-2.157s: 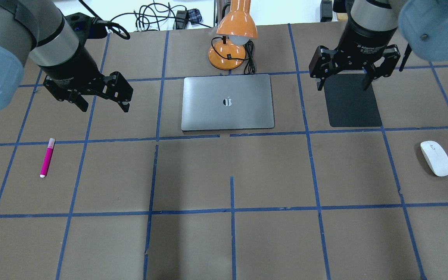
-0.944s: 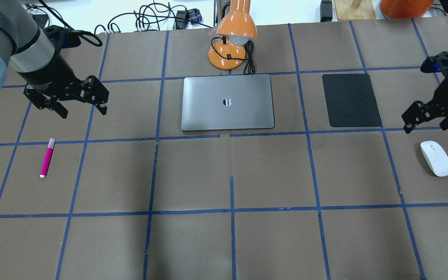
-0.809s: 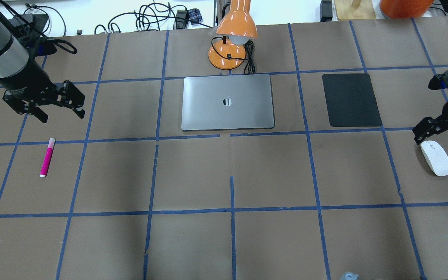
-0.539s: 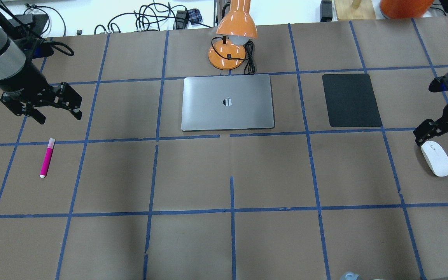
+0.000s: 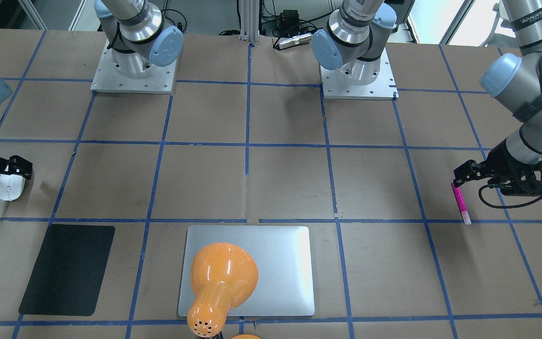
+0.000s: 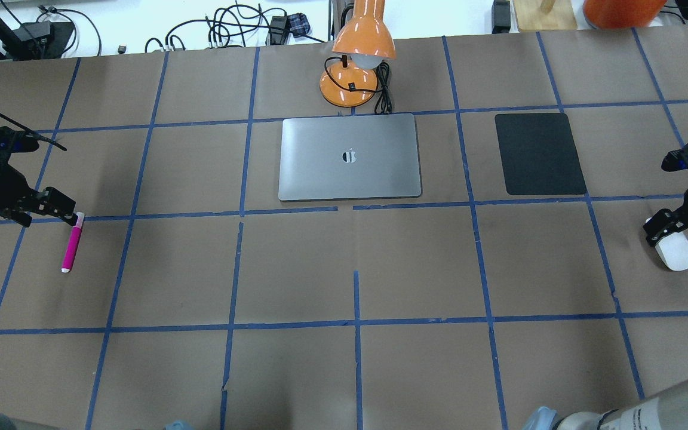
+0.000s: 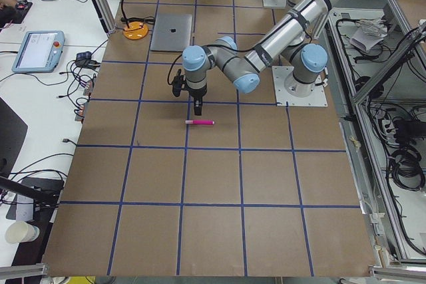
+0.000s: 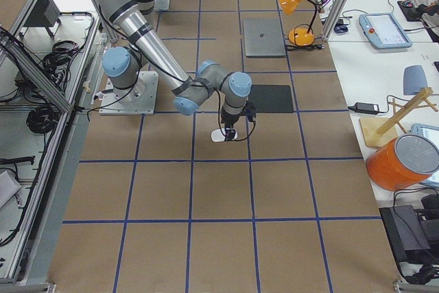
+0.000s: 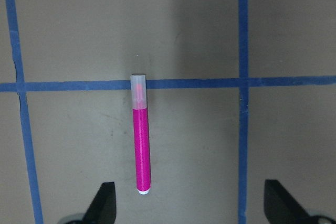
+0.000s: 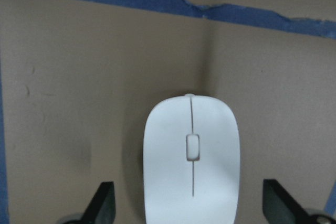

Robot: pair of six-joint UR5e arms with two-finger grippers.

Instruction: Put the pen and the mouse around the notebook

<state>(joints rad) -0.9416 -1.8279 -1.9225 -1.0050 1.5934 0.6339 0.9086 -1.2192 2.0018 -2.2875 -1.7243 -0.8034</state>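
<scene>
"Looking down through the left wrist camera, I am seeing the pen (image 9: 140,145) lying lengthwise on the brown desk (image 9: 210,35), its pale cap crossing a blue tape line (image 9: 294,81). The left jaws are standing wide open, one tip on each side, and neither is touching it."

"The overhead view is hiding that gap. There, the black fingers (image 6: 60,206) are seeming to meet the pen's cap end. It is showing the notebook (image 6: 350,156), though, lying mid-desk well apart from the pen, with an orange lamp (image 6: 359,54) behind it and a black mat (image 6: 538,154) to its right."

"And the mouse (image 10: 191,161)?"

"The right wrist camera is showing it between the right jaws, which are gaping clear of both its flanks. It is lying on the desk's right side, well apart from the notebook."

"And the arms?"

"In the side views, the left arm (image 7: 286,31) and the right arm (image 8: 147,39) are each stretching out from the base toward their own end of the desk, with the wrist pointing the jaws straight down."
</scene>
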